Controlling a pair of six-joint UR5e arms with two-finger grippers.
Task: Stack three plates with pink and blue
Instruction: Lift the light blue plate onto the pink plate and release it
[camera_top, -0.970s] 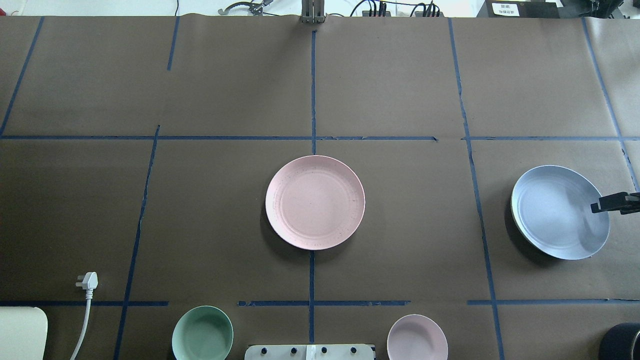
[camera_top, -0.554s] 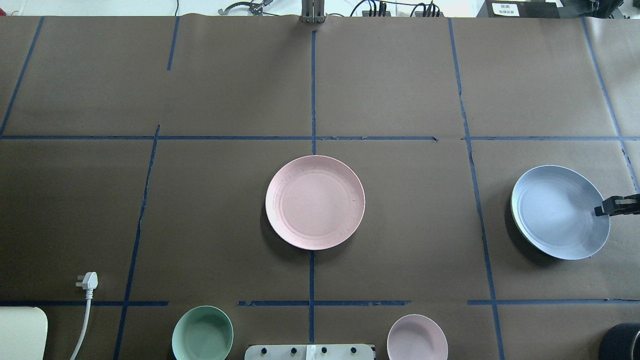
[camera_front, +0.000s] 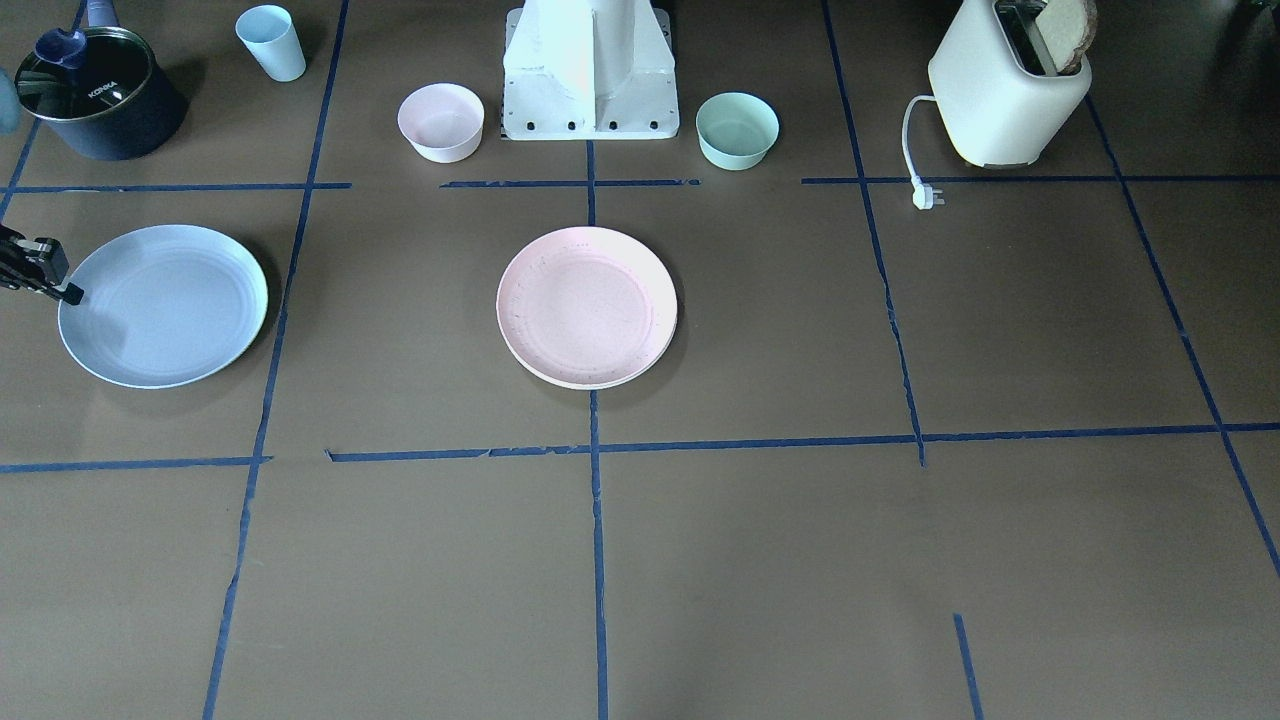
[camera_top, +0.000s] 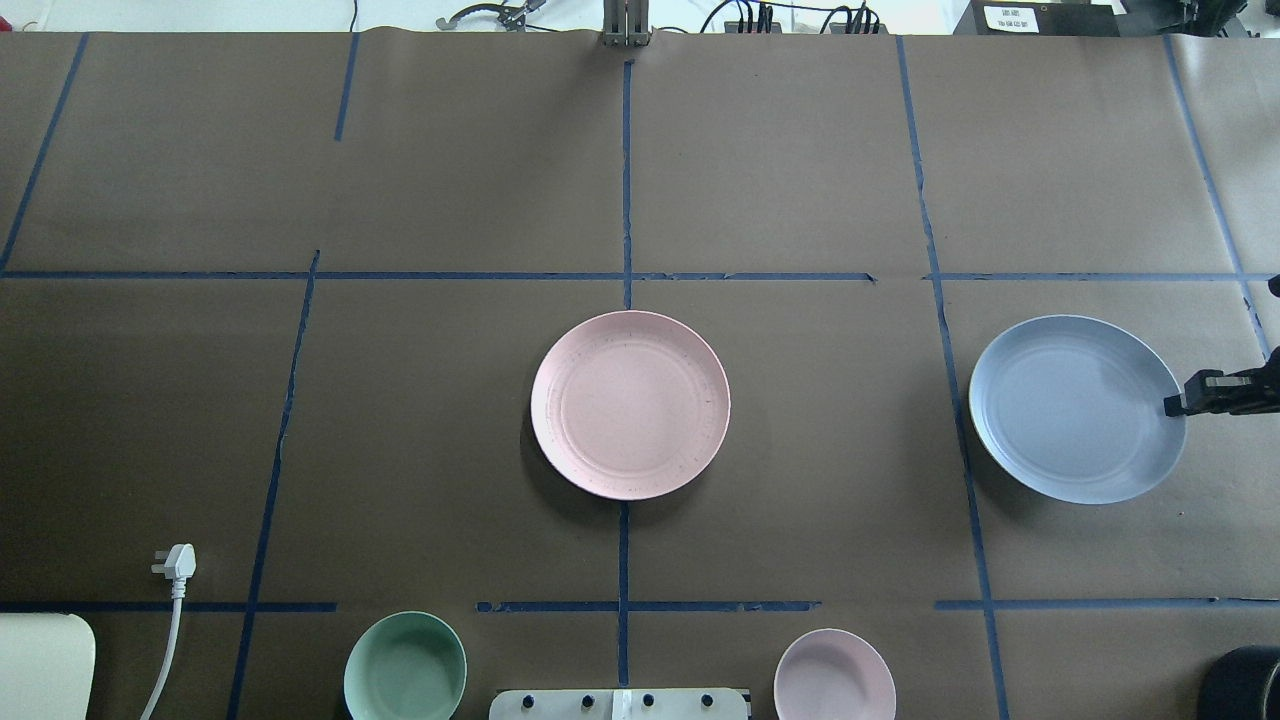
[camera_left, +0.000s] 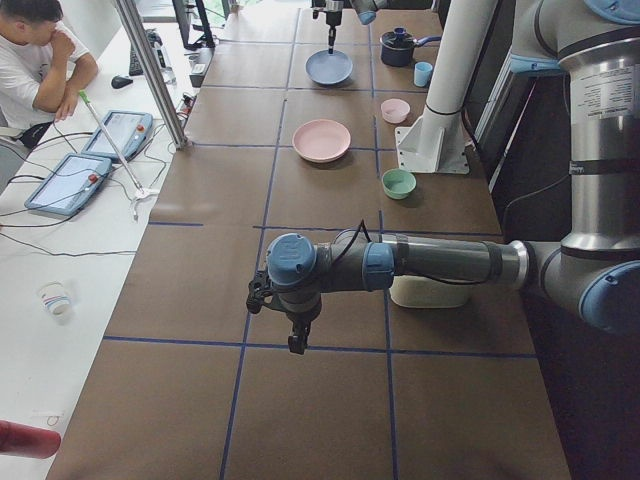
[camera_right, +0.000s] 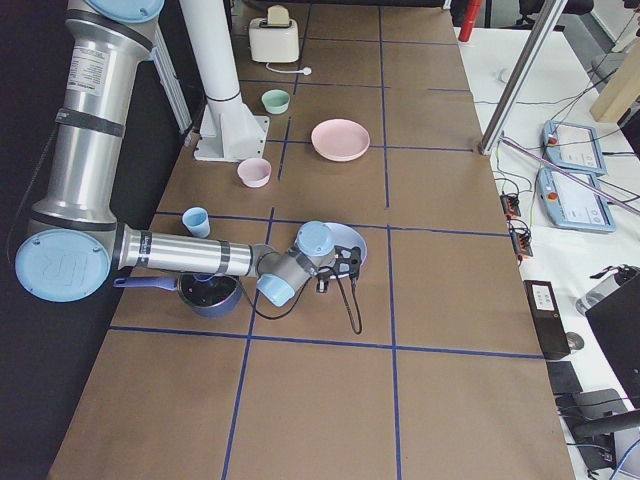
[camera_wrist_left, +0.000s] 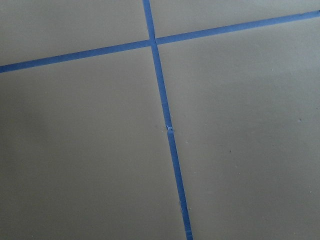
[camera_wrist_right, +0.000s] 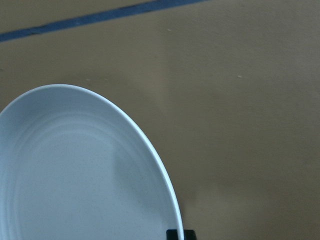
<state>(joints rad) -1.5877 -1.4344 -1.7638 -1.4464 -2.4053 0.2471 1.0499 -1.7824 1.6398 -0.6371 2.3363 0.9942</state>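
The pale pink plate (camera_top: 630, 404) lies flat at the table's middle, and also shows in the front view (camera_front: 587, 307). A pale cream edge shows under its near rim there; no separate cream-white plate is in view. The pale blue plate (camera_top: 1078, 410) is at the right. My right gripper (camera_top: 1175, 405) is shut on its right rim, seen also in the front view (camera_front: 70, 293). The right wrist view shows the blue plate (camera_wrist_right: 75, 175) close up. My left gripper (camera_left: 297, 345) hangs over bare table far from the plates; I cannot tell whether it is open or shut.
A small pink bowl (camera_top: 834, 675) and a mint bowl (camera_top: 405, 667) stand near the robot base (camera_front: 590, 70). A toaster (camera_front: 1005, 90) with its plug (camera_top: 176, 562) is on the left side. A dark pot (camera_front: 95, 95) and a light blue cup (camera_front: 272, 42) are nearer the robot base than the blue plate.
The blue plate has moved left toward the table's middle with the right gripper on its rim. The pink plate has not moved.
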